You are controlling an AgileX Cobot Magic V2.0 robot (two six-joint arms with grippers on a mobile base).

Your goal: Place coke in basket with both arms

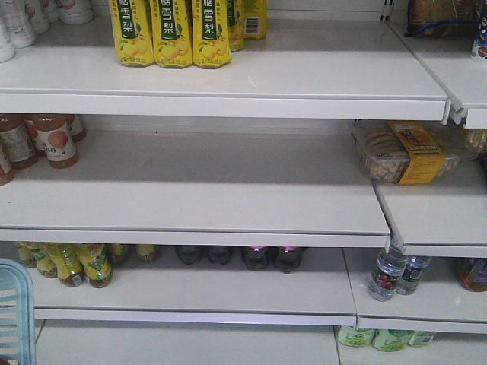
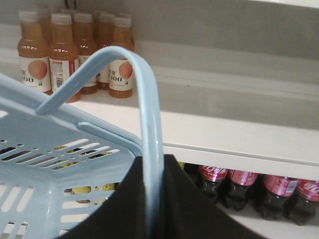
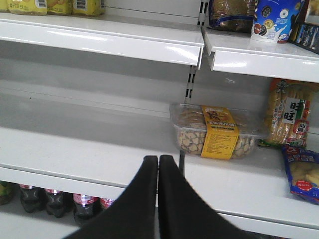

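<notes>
Several coke bottles (image 1: 260, 257) with red labels stand in a row at the back of the lower shelf; they also show in the left wrist view (image 2: 214, 178) and the right wrist view (image 3: 82, 203). The pale blue basket (image 2: 45, 149) hangs at the left, and its corner shows in the front view (image 1: 14, 312). My left gripper (image 2: 152, 162) is shut on the basket's swing handle (image 2: 144, 99). My right gripper (image 3: 158, 160) is shut and empty, in front of the middle shelf's edge, above and right of the cokes.
Orange-brown juice bottles (image 2: 60, 55) stand on the middle shelf at left. Yellow pear drinks (image 1: 171, 34) are on the top shelf. A clear box of biscuits (image 3: 214, 130) sits on the right shelf. Yellow-labelled bottles (image 1: 68, 262) stand left of the cokes, water bottles (image 1: 396, 274) to the right.
</notes>
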